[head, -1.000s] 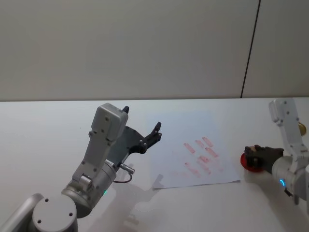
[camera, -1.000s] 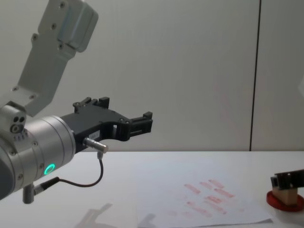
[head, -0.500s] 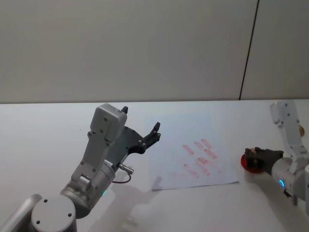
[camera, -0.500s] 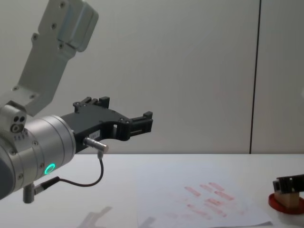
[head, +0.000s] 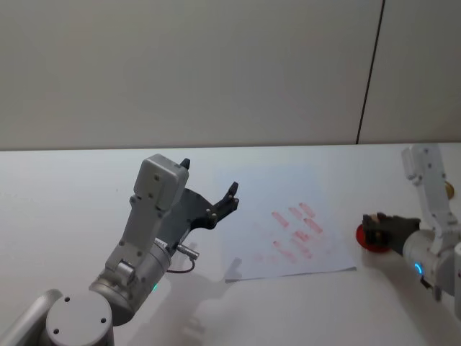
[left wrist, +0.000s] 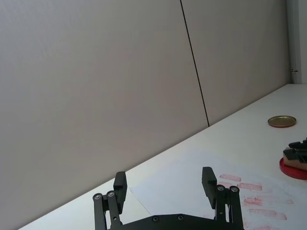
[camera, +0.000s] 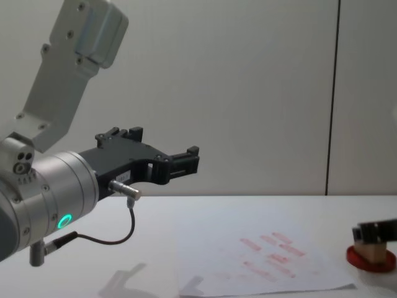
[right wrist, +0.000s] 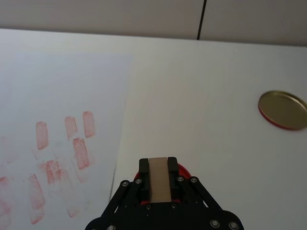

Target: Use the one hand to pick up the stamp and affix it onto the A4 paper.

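Note:
My right gripper (right wrist: 159, 184) is shut on the stamp (right wrist: 159, 178), a light-tan wooden block held upright between the black fingers (right wrist: 143, 182). In the chest view the stamp (camera: 372, 251) stands with its lower end on the round red ink pad (camera: 370, 260), under the right gripper (camera: 376, 231). The A4 paper (head: 277, 216), white with several faint red marks, lies just left of the pad (head: 362, 238). My left gripper (camera: 162, 141) hangs open and still above the table, left of the paper; it holds nothing.
A gold round lid (right wrist: 283, 110) lies on the table beyond the ink pad, also seen as a lid (left wrist: 281, 121) in the left wrist view. The white table (head: 65, 187) runs back to a grey wall. The big left arm (head: 144, 245) stands in the near left.
The right gripper stays over the ink pad with the stamp in it, shifting only slightly. The left arm has not moved.

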You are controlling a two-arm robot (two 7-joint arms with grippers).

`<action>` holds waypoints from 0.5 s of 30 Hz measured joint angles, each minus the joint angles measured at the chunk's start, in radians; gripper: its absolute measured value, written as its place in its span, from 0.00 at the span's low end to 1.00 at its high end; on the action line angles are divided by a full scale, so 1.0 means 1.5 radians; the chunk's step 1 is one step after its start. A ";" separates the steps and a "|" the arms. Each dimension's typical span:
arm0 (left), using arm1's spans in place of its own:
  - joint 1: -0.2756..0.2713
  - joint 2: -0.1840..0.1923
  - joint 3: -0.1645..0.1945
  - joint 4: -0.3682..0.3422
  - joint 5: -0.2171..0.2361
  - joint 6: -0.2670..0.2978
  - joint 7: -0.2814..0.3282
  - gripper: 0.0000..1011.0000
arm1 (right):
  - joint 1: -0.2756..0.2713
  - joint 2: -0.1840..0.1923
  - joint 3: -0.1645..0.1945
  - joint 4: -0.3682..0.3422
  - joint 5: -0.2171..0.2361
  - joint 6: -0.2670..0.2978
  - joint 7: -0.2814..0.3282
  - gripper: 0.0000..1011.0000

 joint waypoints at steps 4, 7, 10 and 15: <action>0.000 0.000 0.000 0.000 0.000 0.000 0.000 0.98 | -0.001 0.000 -0.002 -0.026 -0.008 -0.006 0.004 0.21; 0.000 0.000 0.000 0.000 0.000 0.000 0.000 0.98 | -0.002 -0.001 -0.004 -0.048 -0.014 -0.010 0.009 0.21; 0.000 0.000 0.000 0.000 0.000 0.000 0.000 0.98 | -0.001 -0.003 -0.008 -0.071 -0.024 -0.013 0.016 0.21; 0.000 0.000 0.000 0.000 0.000 0.000 0.000 0.98 | 0.005 -0.009 -0.017 -0.095 -0.041 -0.016 0.031 0.21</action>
